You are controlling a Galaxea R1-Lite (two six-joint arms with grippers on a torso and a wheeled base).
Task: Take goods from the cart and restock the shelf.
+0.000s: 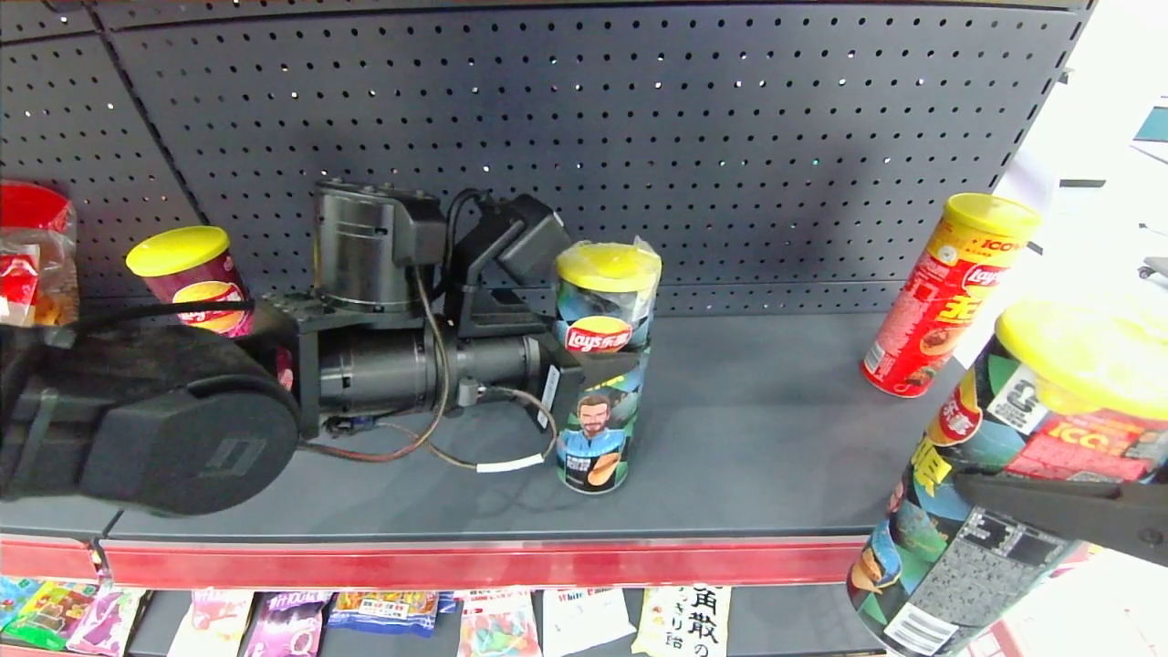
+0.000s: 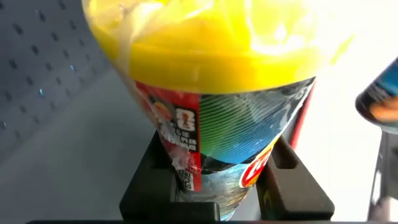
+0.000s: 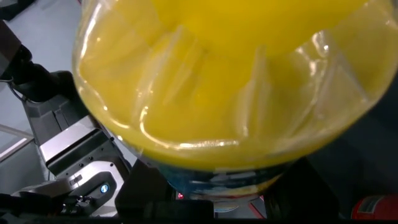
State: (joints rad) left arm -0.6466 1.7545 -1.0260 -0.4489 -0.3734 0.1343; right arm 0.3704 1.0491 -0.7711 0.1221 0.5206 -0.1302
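A green-and-blue chip can [image 1: 604, 365] with a yellow lid stands upright on the grey shelf deck [image 1: 757, 429], near its middle. My left gripper [image 1: 607, 367] reaches in from the left and is shut on this can at mid-height. In the left wrist view the can [image 2: 230, 112] sits between the two black fingers [image 2: 292, 180]. A second chip can of the same kind [image 1: 995, 474] hangs tilted at the lower right, in front of the shelf edge, with my right gripper [image 1: 1013, 497] shut on it. Its yellow lid [image 3: 236, 81] is close to the right wrist camera.
A red chip can [image 1: 949, 292] stands at the shelf's right end. A maroon can [image 1: 192, 274] stands behind my left arm, and a red-lidded pack [image 1: 27, 246] sits at the far left. Free deck lies between the held can and the red one. Snack bags [image 1: 493, 620] hang below the red rail [image 1: 474, 561].
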